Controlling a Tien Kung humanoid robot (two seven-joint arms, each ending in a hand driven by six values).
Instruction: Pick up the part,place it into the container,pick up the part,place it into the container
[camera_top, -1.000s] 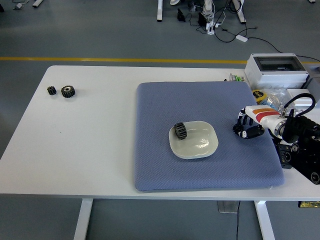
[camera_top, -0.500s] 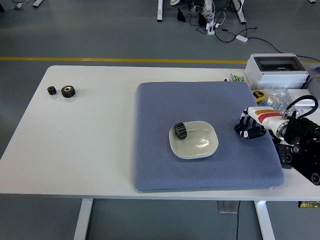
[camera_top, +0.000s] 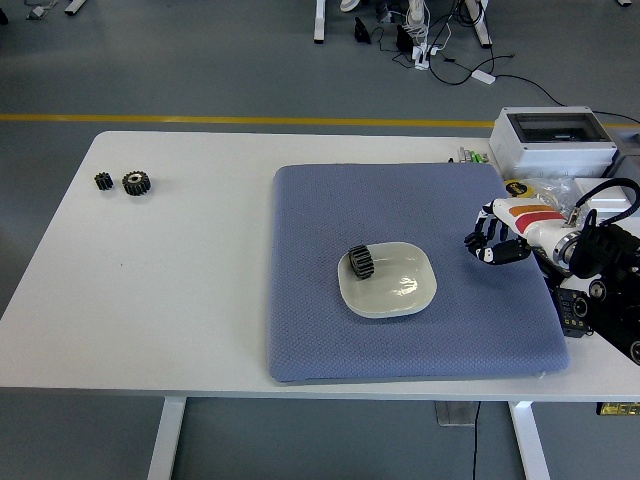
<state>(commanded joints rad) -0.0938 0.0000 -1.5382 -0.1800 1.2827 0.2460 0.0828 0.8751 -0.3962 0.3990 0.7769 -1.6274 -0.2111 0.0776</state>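
Gear (camera_top: 361, 261) in dish (camera_top: 400, 290); right hand (camera_top: 493, 243) beside, seemingly empty.

White bench (camera_top: 190, 300). Blue-grey textured mat (camera_top: 410, 330) lies flat on its right half, reaching close to the near edge. Two dark gears on bare top near far-left corner: small gear (camera_top: 103, 181) just beside larger gear (camera_top: 136, 183), apart. Grey-white lidded box (camera_top: 556, 140) at far-right corner, with small clutter just in front of it.
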